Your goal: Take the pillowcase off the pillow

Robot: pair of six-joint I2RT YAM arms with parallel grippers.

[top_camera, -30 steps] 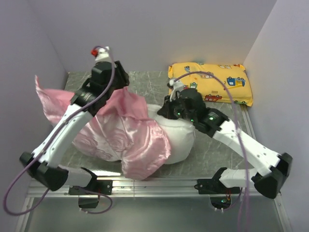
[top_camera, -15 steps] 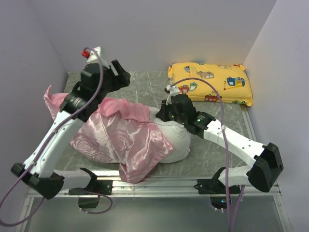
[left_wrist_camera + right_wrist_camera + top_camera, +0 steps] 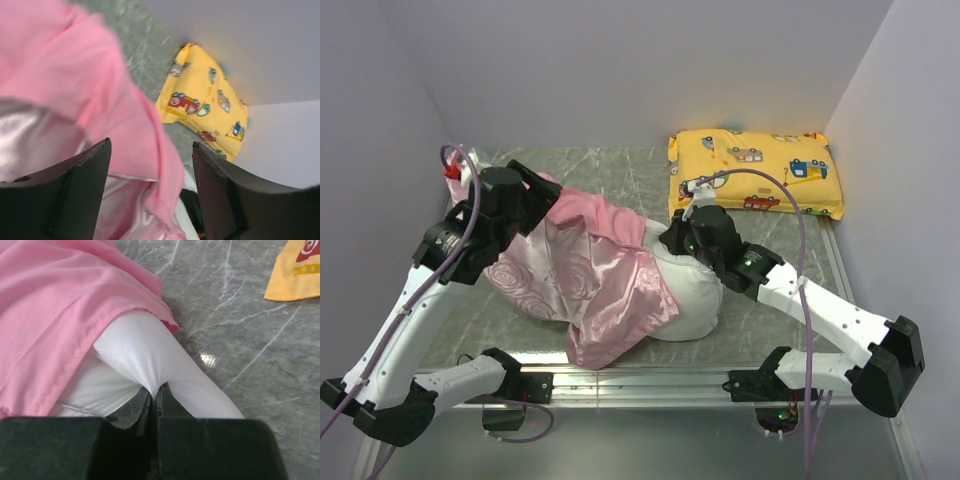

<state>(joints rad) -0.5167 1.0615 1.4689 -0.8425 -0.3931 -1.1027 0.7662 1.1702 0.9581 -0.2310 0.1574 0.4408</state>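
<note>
The pillow [image 3: 695, 290] is seen lying mid-desk [image 3: 620, 175], its left part covered by the pillowcase [image 3: 585, 270]. A white corner is pinched tight by the right end effector [image 3: 156, 392]. The left end effector [image 3: 150, 150] is spread wide, pink fabric bunched between its fingers.

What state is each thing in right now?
pillowcase: crumpled, partly on, covering the pillow's left part.
pillow: lying on the table, right end bare, one corner pinched.
yellow vehicle-print pillow: lying flat at the far right, untouched.
left gripper: open, astride a pillowcase fold.
right gripper: shut on the pillow's corner.
</note>
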